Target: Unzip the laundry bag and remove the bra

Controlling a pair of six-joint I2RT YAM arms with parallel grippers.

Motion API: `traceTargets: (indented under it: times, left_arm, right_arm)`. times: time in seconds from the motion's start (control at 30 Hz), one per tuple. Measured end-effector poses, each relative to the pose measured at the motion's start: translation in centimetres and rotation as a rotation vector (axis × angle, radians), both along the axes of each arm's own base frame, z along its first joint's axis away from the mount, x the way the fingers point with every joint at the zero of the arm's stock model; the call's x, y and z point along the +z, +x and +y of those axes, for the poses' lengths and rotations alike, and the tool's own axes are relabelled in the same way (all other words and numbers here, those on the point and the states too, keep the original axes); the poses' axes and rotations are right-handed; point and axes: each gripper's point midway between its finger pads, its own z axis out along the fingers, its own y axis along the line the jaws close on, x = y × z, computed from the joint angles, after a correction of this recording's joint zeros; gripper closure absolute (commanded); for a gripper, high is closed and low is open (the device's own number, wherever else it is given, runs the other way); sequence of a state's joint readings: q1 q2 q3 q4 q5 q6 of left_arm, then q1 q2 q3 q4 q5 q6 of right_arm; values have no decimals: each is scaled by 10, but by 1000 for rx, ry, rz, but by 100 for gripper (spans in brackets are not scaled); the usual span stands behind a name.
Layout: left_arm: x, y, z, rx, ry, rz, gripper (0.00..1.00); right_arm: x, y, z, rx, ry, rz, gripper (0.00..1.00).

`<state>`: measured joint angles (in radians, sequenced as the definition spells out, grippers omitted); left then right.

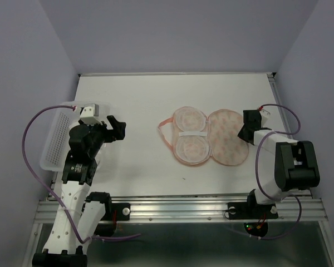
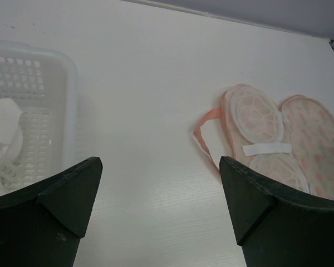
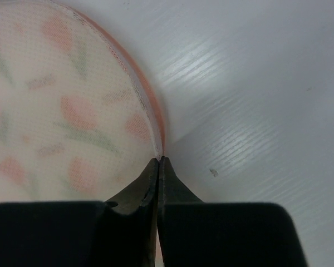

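Now | right gripper (image 3: 158, 162) | clamped on laundry bag (image 3: 61, 111) rim

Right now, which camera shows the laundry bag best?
Top external: the whole laundry bag lies opened flat, both halves visible. Left wrist shows it obliquely, its near edge hidden behind the left gripper. Right wrist shows only one printed lobe's rim, at the closed tips of the right gripper.

White table (image 1: 156, 94), lilac walls (image 1: 172, 33), seemingly even light.
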<state>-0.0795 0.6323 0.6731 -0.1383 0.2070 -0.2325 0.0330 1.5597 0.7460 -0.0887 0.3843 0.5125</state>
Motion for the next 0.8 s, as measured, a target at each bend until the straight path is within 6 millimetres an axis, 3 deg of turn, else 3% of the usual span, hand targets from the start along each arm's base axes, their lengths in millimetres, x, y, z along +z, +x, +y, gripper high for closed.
traceTargets:
  times: [0.13, 0.23, 0.3, 0.43, 0.57, 0.8]
  left_arm:
    - [-2, 1, 1, 4, 1, 6, 1]
    - [-2, 1, 1, 6, 2, 6, 1]
    - [-2, 1, 1, 7, 2, 7, 1]
    - [-2, 2, 2, 9, 3, 9, 1]
    - [-4, 2, 2, 10, 3, 14, 1]
    - [-8, 2, 2, 13, 5, 22, 1]
  right_arm:
    - [18, 1, 3, 36, 4, -35, 99]
    - [52, 9, 11, 93, 20, -118, 99]
    - [92, 22, 18, 141, 32, -222, 99]
    - [142, 39, 37, 246, 69, -342, 99]
    - [174, 49, 71, 380, 101, -393, 99]
    - [194, 46, 156, 619, 150, -397, 97]
